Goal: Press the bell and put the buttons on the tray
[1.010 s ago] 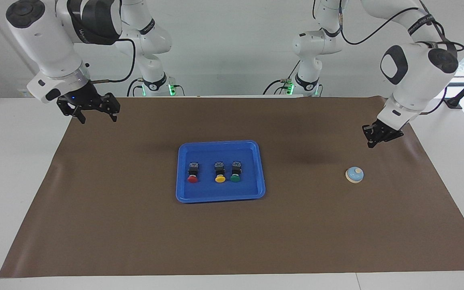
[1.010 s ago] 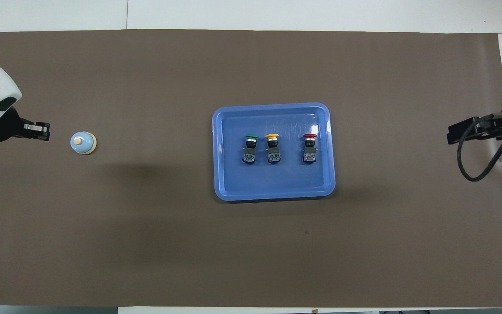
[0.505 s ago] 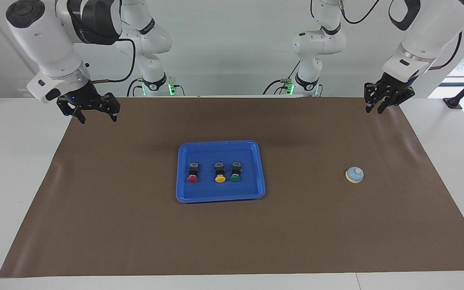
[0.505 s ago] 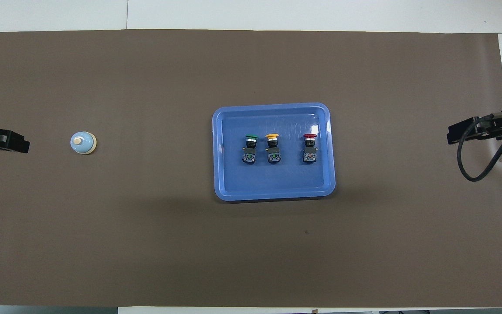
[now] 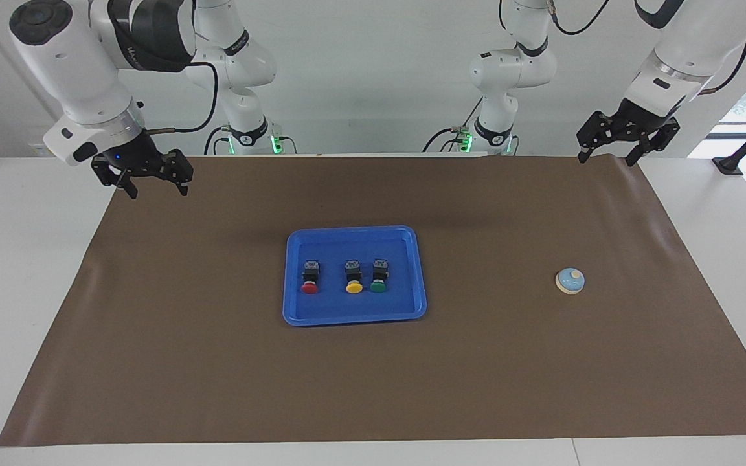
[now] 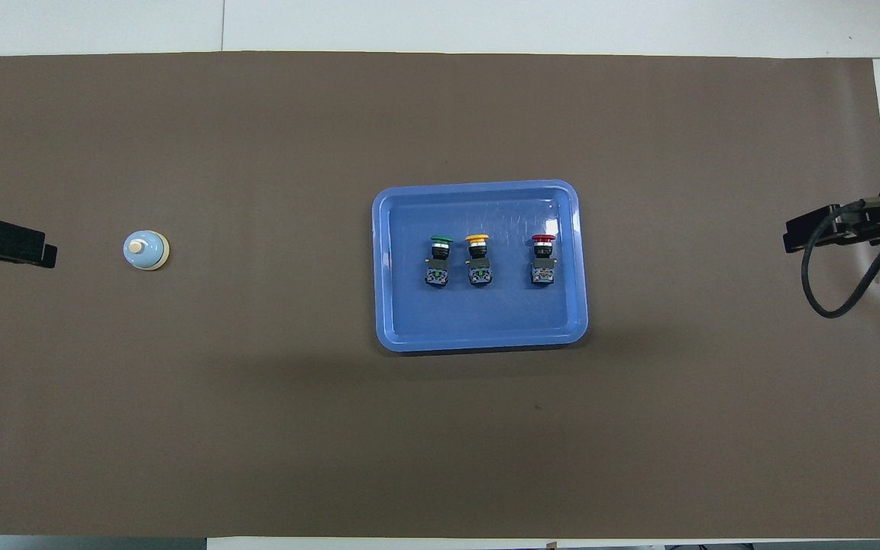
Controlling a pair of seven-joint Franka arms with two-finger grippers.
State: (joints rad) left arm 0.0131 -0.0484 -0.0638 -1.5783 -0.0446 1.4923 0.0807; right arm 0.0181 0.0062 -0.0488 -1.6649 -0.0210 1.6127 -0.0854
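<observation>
Buttons [image 5: 344, 277] in tray [image 5: 353, 317], mid-counter | bell [image 5: 570, 281] toward left arm's end | left pincer [image 5: 607, 154], right pincer [image 5: 158, 188] released, raised | you look finished.

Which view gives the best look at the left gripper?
The facing view. It shows the left gripper whole, raised over the mat's edge nearest the robots, fingers spread open, well clear of the bell. The overhead view shows only a dark end of it at the picture's edge, beside the bell.
</observation>
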